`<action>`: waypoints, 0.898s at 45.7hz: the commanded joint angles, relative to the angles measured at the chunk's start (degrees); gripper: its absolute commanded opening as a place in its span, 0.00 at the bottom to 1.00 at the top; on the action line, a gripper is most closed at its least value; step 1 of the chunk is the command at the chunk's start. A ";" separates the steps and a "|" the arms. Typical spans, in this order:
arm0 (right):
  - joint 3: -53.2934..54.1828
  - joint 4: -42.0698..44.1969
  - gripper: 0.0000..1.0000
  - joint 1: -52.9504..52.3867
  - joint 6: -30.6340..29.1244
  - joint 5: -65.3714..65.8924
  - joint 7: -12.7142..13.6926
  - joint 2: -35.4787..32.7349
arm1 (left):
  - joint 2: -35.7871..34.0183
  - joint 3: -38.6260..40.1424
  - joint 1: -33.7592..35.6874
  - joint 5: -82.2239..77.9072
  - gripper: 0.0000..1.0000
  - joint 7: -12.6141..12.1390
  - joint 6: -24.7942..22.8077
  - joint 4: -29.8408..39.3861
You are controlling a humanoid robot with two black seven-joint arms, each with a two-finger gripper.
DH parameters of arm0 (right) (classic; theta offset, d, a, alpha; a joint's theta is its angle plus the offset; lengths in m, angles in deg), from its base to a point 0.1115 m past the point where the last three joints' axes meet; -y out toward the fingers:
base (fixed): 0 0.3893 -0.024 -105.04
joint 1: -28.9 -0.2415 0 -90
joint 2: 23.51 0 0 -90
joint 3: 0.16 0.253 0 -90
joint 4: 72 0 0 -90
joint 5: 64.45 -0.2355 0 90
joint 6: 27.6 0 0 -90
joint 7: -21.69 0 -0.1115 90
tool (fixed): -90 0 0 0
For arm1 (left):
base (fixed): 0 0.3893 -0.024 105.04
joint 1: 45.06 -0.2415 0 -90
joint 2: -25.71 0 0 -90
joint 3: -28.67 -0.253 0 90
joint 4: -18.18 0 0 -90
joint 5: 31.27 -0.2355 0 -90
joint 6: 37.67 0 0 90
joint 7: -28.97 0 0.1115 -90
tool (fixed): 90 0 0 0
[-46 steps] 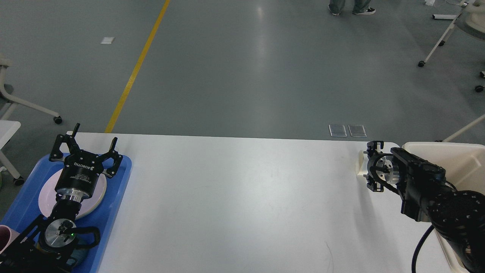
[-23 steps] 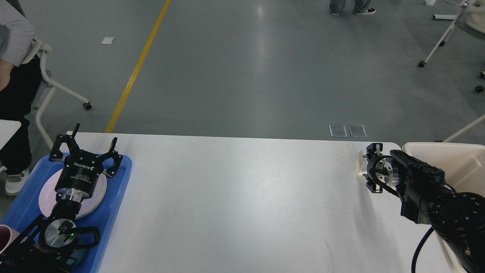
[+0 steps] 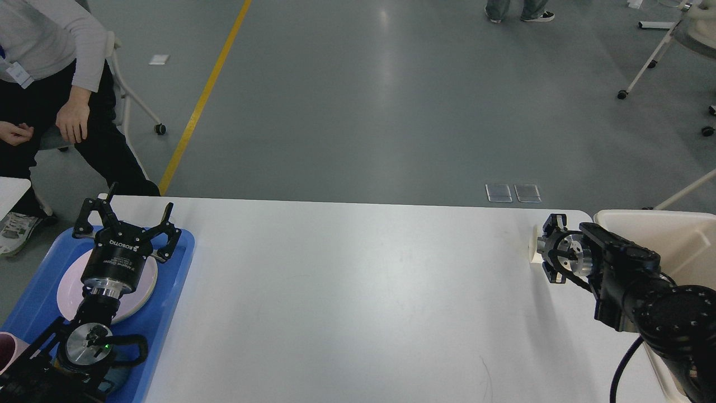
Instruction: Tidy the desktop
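1. Desktop bench (image 3: 358,291): white, smooth, rounded corners, filling the lower view, its long axis running left to right.
2. Blue tray (image 3: 176,280) sits on its left end, holding a pale plate (image 3: 142,288); a pink cup (image 3: 6,347) shows at the tray's near corner.
3. Beige bin (image 3: 671,235) stands just off the right end.
4. Left gripper (image 3: 131,215) hovers over the tray, jaws spread and released.
5. Right gripper (image 3: 545,249) is at the far right edge against a small cream object (image 3: 534,246); whether its jaws are clenched, I cannot tell.

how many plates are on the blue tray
1. A pale pink plate lies on the blue tray at the left end of the desktop, partly under the left arm; more could be hidden beneath that arm.
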 commanded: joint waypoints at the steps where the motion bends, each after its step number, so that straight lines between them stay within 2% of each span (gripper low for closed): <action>1: 0.10 0.00 0.13 0.18 -0.02 -0.01 0.09 -0.14 | 0.00 0.00 0.00 0.00 0.96 0.00 0.02 0.00; 3: 0.19 0.00 0.10 0.18 -0.02 -0.01 0.09 -0.14 | 0.00 0.00 0.00 0.00 0.96 0.00 0.02 0.00; 6: 0.19 0.00 0.00 0.27 -0.11 -0.01 0.09 -0.14 | 0.00 0.00 0.00 0.00 0.96 0.00 0.02 0.00; 30: 0.36 -2.72 0.00 -0.61 -1.78 0.78 1.06 -0.84 | 0.00 0.00 0.00 0.00 0.96 0.00 -0.06 0.00; 31: 0.36 -3.33 0.13 -0.79 -1.61 0.96 1.06 -1.02 | 0.00 0.00 0.00 0.00 0.96 0.00 0.02 0.00; 33: 0.27 -3.87 0.58 -1.05 -0.99 1.66 0.80 -1.98 | 0.00 0.00 0.00 0.00 0.96 0.00 0.02 0.00; 34: 0.19 -4.39 0.67 -1.05 -0.99 2.53 0.62 -2.94 | 0.00 0.00 0.00 0.00 0.96 0.00 0.02 0.00; 36: 0.01 -5.53 0.69 -1.49 -1.78 5.43 0.71 -4.88 | 0.00 0.00 0.00 0.00 0.96 0.00 -0.06 0.00; 41: 0.19 -14.04 0.88 -4.74 -1.78 17.02 0.71 -8.92 | 0.00 0.00 0.00 0.00 0.96 0.00 0.02 0.00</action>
